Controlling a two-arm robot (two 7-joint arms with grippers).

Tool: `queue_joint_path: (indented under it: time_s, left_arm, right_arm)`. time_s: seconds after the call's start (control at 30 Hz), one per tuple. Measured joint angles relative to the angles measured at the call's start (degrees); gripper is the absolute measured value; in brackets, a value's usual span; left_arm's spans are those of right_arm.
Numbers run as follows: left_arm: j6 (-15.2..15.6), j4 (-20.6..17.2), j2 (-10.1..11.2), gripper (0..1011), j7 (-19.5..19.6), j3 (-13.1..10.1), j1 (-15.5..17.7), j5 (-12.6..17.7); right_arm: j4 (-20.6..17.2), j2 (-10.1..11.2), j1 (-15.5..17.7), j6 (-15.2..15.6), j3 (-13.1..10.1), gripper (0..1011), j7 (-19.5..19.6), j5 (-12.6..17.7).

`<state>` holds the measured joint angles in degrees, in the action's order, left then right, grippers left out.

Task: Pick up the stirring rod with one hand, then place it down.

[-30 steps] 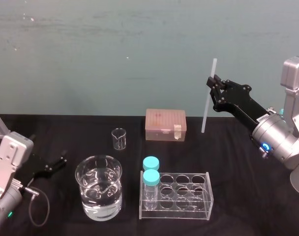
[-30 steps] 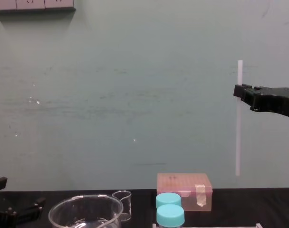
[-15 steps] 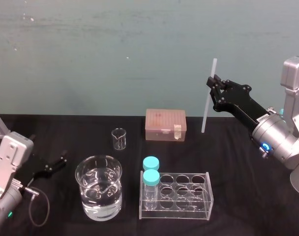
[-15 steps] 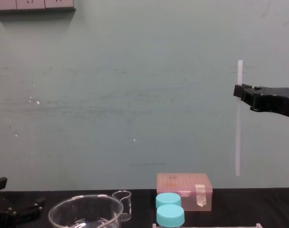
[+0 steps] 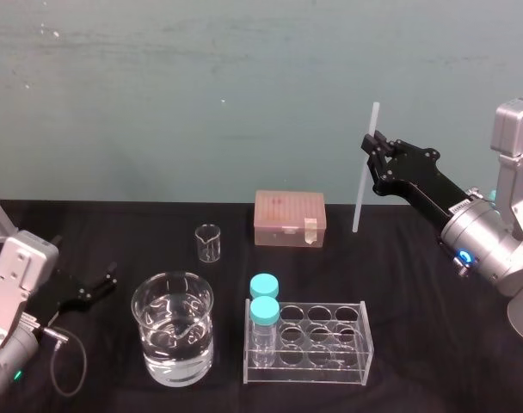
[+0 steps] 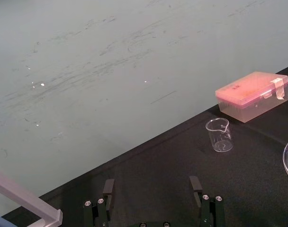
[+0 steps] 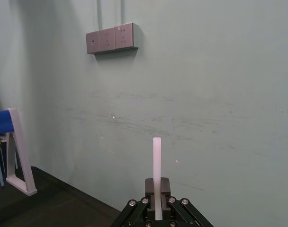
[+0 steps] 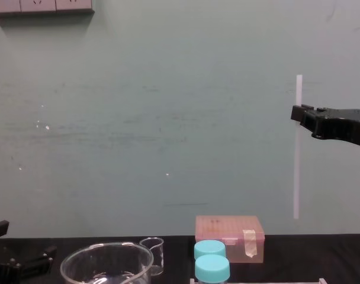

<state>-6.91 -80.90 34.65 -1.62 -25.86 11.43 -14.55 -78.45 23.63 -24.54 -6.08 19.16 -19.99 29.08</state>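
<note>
- Next to nothing has changed over the last second. The right gripper is at the same height and angle as before, and the stirring rod has not slipped in its hold.
- Its jaws are clamped on the rod's upper part. A short length stands above them and the longer part hangs below, as the right wrist view confirms with the rod pinched between them.
- The rod is nearly upright, at about 1 o'clock from the test-tube rack and at 3 o'clock from the pink box.
- In the chest view its lower tip ends above the level of the box lid, clear of the worktop.
- The left gripper has not stirred either. It is parked low at the worktop's 8 o'clock side with its jaws apart and empty.
- Judgement: the pick-up looks finished and this is a pause at the top of the lift. Only the lowering and release remain, and the bare worktop under the rod looks like the easy landing spot.
</note>
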Motion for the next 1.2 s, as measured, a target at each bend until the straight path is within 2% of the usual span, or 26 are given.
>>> queue_joint_path:
  time_s: [1.2]
  left_arm:
    - [0.0, 0.0, 0.0, 1005, 0.0, 0.0, 0.0, 0.0]
  right_arm:
    - [0.0, 0.0, 0.0, 0.0, 0.0, 75, 0.0, 0.0]
